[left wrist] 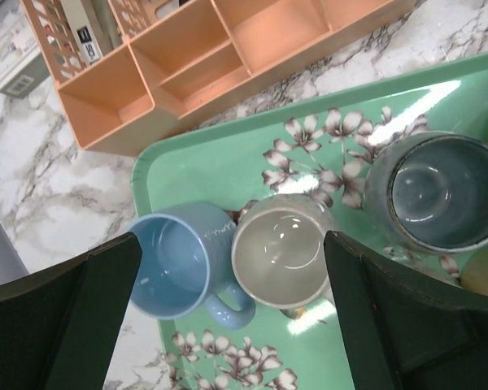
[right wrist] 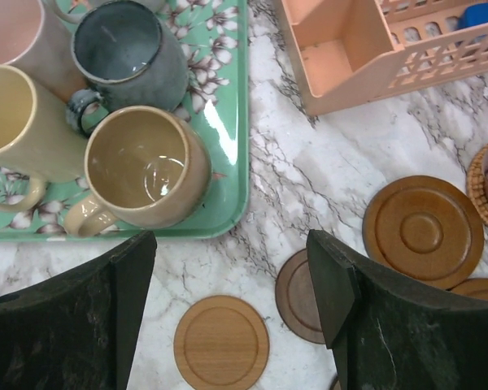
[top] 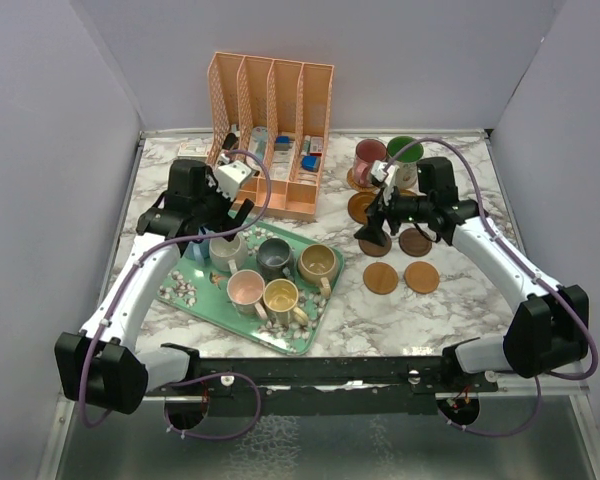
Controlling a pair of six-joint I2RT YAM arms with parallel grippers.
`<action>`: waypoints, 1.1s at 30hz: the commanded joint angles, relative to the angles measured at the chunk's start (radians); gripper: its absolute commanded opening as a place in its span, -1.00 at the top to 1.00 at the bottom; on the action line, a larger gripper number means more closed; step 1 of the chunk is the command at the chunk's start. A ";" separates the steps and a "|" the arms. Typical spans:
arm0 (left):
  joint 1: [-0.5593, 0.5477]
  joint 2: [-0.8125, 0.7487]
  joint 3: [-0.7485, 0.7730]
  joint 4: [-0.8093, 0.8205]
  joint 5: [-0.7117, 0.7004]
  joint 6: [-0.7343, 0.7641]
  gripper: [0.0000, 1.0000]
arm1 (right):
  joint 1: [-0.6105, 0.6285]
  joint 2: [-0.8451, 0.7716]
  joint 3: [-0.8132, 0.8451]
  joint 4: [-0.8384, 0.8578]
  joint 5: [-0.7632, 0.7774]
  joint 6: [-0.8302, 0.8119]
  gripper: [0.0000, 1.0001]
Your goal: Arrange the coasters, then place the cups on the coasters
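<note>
Six mugs [top: 280,296] sit in the green tray [top: 212,300]: blue [left wrist: 175,260], cream [left wrist: 278,248], grey-blue [left wrist: 439,191], tan [right wrist: 142,166], yellow [right wrist: 12,122], pink [top: 246,288]. The left claw [left wrist: 232,240] hangs wide over blue and cream; the right claw [right wrist: 232,240], parted and empty, hovers above loose coasters [right wrist: 221,341] on marble [right wrist: 293,162] beside the tray.

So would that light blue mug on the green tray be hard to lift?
The light blue mug looks glossy, so it is probably somewhat slippery. It seems to be rigid ceramic, likely heavy for its size and chippable against the cream mug right beside it. Upright on the flat tray, it shouldn't tip easily.
</note>
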 commanded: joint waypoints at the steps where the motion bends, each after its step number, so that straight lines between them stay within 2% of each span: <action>1: 0.040 -0.030 -0.005 -0.067 0.019 -0.027 -0.98 | 0.014 -0.018 -0.024 0.057 -0.077 0.000 -0.52; 5: 0.111 -0.028 -0.026 -0.062 0.042 -0.065 -0.90 | 0.021 -0.024 -0.044 0.069 -0.091 0.000 -0.52; 10: 0.157 -0.015 -0.031 -0.059 0.064 -0.123 -0.60 | 0.021 -0.025 -0.049 0.069 -0.069 -0.008 -0.52; 16: 0.158 -0.005 -0.069 -0.057 -0.025 -0.155 -0.39 | 0.021 -0.037 -0.065 0.074 -0.065 -0.013 -0.52; 24: 0.169 0.048 -0.024 -0.035 -0.135 -0.119 -0.20 | 0.021 -0.045 -0.068 0.066 -0.067 -0.015 -0.52; 33: 0.306 0.142 0.009 -0.034 -0.107 -0.081 -0.04 | 0.022 -0.033 -0.064 0.053 -0.065 -0.025 -0.52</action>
